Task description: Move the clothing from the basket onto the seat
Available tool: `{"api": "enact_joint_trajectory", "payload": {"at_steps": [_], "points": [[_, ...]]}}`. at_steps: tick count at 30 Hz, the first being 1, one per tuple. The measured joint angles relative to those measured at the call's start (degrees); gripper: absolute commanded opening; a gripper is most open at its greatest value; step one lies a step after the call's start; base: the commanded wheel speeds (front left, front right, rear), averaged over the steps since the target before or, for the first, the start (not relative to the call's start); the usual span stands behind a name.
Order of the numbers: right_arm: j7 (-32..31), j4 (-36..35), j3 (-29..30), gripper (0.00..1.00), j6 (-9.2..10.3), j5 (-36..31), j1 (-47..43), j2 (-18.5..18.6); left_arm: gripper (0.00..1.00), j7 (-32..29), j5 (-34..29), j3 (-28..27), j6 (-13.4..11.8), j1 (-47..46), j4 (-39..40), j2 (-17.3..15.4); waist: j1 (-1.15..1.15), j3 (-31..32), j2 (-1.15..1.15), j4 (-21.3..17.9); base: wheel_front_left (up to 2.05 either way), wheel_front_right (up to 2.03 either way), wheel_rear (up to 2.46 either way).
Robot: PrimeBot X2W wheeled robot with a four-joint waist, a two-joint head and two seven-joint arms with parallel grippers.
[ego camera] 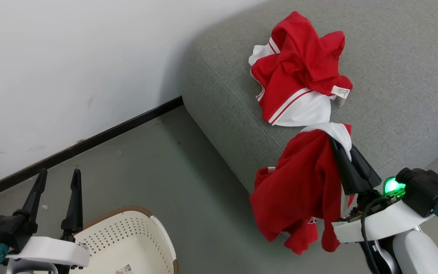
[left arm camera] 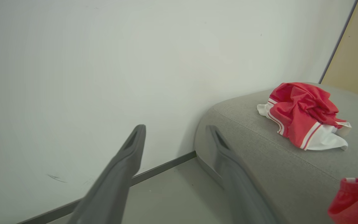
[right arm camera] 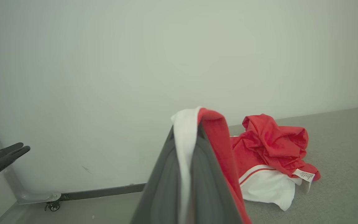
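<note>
Two risks from here, as I judge it.

1. Drop short. The second red garment [ego camera: 299,198] hangs at the front edge of the grey sofa [ego camera: 394,76], with most of its cloth below seat level, over the floor [ego camera: 165,160]. If let go at this pos. it would prob. slide off. It needs carrying further in over the seat first.
2. Slip. The right gripper [ego camera: 342,152] is pinched tight on a thin white fold only (see right wrist view). The wt of the hanging cloth could pull that fold free.

Also poss.: dragging the first red garment [ego camera: 299,76]. It lies bunched on the seat just beyond, near the sofa's rounded corner by the wall [ego camera: 70,57], care label [ego camera: 341,92] showing.

Pose, R arm: pale forearm comes in low on the robot's right. Fingers are angled up toward the sofa's front edge, and a green lamp [ego camera: 392,185] is lit at the wrist.

Pose, L arm: left gripper [ego camera: 60,173] is low on the robot's left, near the laundry basket [ego camera: 127,209]. Fingers are spread wide with nothing between them, pointing toward the wall.

Basket, visible part: printed label [ego camera: 124,269], no cloth seen.
</note>
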State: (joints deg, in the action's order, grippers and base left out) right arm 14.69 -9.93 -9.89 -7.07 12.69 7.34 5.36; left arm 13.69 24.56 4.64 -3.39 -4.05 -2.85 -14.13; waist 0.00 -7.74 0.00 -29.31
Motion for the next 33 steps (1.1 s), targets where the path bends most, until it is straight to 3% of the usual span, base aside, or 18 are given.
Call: {"api": "enact_joint_trajectory", "payload": {"at_steps": [10, 18, 33], "points": [[0.01, 2.12, 7.28, 0.0, 0.0, -1.52, 7.15, 0.67, 1.0, -0.53, -0.4, -0.4, -0.52, 0.37, 1.58, -0.55, 0.0, -2.19, 0.0, 0.36, 0.0, 0.0, 0.0], [-1.45, 6.16, 14.6, 0.0, 0.0, 2.53, 16.33, 2.5, 1.0, -1.86, -0.53, -0.44, -0.58, 1.32, 3.32, -2.27, 0.0, -4.84, 0.0, 1.65, 0.0, 0.0, 0.0], [-11.03, 12.11, 20.79, 0.0, 0.0, 3.79, 40.52, 12.95, 1.0, -5.67, -1.96, -0.52, -1.0, 2.4, 8.13, -4.74, 0.0, -11.46, 0.0, 4.27, 0.0, 0.0, 0.0]]}}
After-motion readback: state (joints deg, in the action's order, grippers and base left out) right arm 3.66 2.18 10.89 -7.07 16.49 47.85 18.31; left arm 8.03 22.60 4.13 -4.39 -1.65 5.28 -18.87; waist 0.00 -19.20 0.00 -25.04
